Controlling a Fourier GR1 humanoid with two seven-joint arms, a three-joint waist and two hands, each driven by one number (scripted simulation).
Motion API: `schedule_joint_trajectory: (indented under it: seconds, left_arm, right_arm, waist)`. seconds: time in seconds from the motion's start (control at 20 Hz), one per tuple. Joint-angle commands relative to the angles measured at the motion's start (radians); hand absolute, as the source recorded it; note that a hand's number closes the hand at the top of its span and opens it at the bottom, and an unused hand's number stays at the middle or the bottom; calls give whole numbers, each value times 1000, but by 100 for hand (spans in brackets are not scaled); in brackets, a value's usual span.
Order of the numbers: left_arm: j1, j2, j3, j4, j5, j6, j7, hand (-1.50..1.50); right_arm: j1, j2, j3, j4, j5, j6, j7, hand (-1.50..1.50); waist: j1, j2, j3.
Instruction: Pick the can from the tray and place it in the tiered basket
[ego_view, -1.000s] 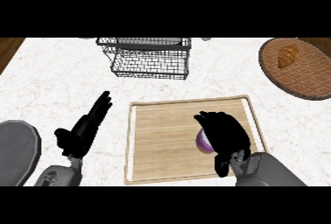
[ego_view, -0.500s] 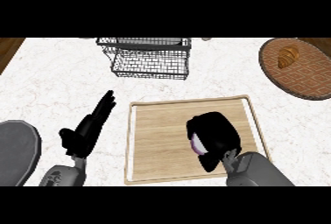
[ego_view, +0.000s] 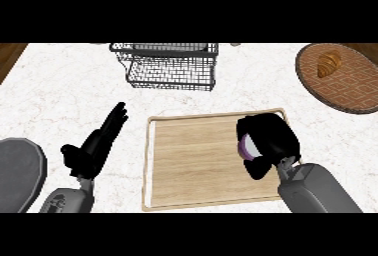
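A pastry (ego_view: 328, 64) is seen on the round mat (ego_view: 347, 87). Over the tray (ego_view: 196, 165), the can (ego_view: 246, 146) is wrapped by the right hand (ego_view: 269, 137); the left hand (ego_view: 100, 142) is kept flat

Can (ego_view: 248, 146) in right hand above tray (ego_view: 192, 160) right side; tiered basket (ego_view: 168, 67) behind tray; plate (ego_view: 347, 80) far right.
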Motion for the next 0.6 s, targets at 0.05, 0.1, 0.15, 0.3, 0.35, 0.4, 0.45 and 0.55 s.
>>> schedule_joint_trajectory:
  seconds: [0.05,0.1,0.15,0.3,0.35,0.4,0.45,0.55]
  left_arm:
    - [2,-11,-15,4,-13,-2,-21,0]
    - [10,-2,-6,25,-15,-9,-51,0]
    - [-33,1,11,5,10,-14,-3,0]
    - [-11,-23,-12,1,-13,8,1,0]
    - [15,19,17,12,3,-28,-42,0]
    - [-3,8,7,11,3,-26,-18,0]
    - [17,-4,-9,4,-12,-13,-17,0]
    - [-12,14,24,11,16,-31,8,0]
  right_arm:
    - [-25,-170,-269,204,-4,-113,-57,150]
    - [-77,-169,-316,232,-20,-125,-61,150]
    - [-84,-192,-357,270,-46,-157,-126,150]
    - [-128,-99,-443,295,-159,-218,-160,150]
    - [-163,-109,-477,258,-219,-167,-170,150]
    - [-174,-99,-531,262,-288,-177,-212,150]
    - [-193,-52,-524,245,-276,-229,-193,150]
    - [-239,-59,-521,193,-286,-203,-187,150]
  waist:
    - [2,14,2]
    - [10,11,1]
    - [9,9,2]
    - [12,4,1]
    - [11,1,0]
    - [8,2,2]
    - [12,0,1]
    - [5,-2,0]
